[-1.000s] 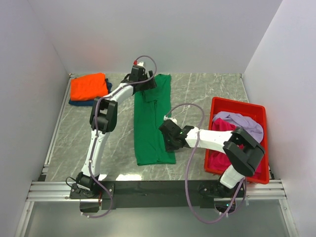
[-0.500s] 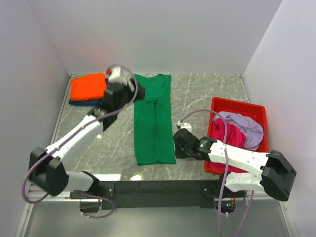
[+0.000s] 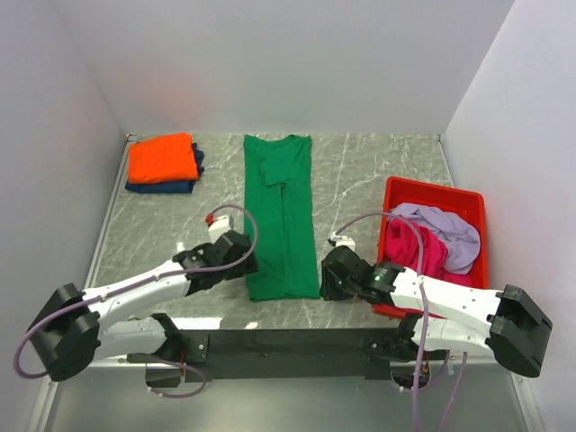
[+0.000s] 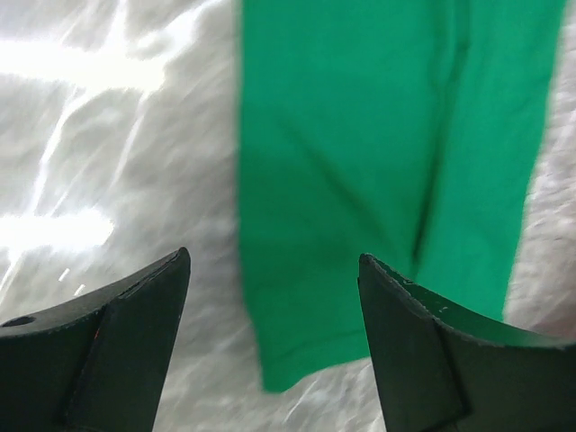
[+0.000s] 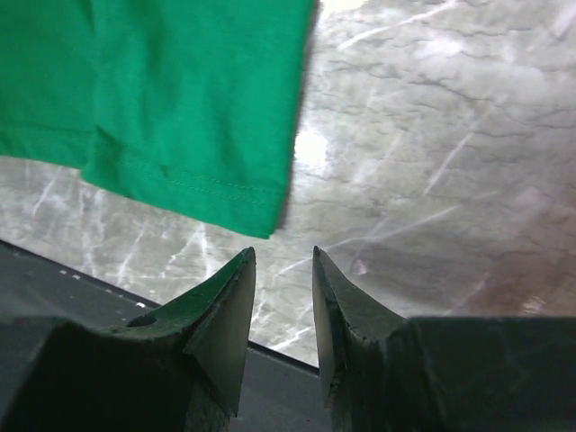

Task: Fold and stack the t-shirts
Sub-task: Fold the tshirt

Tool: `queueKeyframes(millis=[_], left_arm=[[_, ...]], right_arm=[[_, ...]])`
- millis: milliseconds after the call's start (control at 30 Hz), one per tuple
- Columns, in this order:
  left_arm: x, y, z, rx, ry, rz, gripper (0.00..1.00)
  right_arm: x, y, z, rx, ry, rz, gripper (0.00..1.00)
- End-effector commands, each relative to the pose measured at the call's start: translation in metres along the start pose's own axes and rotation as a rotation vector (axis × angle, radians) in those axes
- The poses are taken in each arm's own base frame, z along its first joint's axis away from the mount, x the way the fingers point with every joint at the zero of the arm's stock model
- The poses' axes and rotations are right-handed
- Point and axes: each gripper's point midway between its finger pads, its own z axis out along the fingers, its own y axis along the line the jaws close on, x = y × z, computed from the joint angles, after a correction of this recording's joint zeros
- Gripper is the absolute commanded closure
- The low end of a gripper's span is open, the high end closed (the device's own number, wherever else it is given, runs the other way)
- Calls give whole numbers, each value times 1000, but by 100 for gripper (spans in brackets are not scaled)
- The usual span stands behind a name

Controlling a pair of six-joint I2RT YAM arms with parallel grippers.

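Observation:
The bright green t-shirt (image 3: 280, 216) lies folded lengthwise in a long strip down the middle of the table. My left gripper (image 3: 246, 262) is open and empty just above its near left hem corner; in the left wrist view (image 4: 273, 256) the green cloth (image 4: 360, 135) fills the gap between the wide jaws. My right gripper (image 3: 326, 280) is slightly open and empty beside the near right hem corner; in the right wrist view (image 5: 283, 252) the hem (image 5: 180, 180) lies just beyond the fingertips. The orange t-shirt (image 3: 162, 157) lies folded on the navy t-shirt (image 3: 171, 186) at the far left. The lilac t-shirt (image 3: 445, 225) and magenta t-shirt (image 3: 418, 247) lie crumpled in the bin.
The red plastic bin (image 3: 430, 188) stands at the right edge of the marble table (image 3: 378, 171). White walls close the back and both sides. The black front rail (image 3: 288, 337) runs along the near edge, close under my right gripper (image 5: 90, 288).
My left arm has swung from the shirt's far collar end back to its near left hem corner. My right gripper has moved down and right, off the shirt to beside its near right corner.

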Motion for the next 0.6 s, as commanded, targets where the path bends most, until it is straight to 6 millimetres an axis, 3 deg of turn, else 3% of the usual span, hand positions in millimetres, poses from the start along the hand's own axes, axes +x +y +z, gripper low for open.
queueKeyframes(millis=[0, 567], left_arm=[[15, 22, -5, -55, 1, -92, 19], [55, 42, -13, -158, 68, -43, 21]], right_arm=[[-3, 13, 0, -46, -20, 11, 61], [5, 16, 8, -40, -1, 8, 60]])
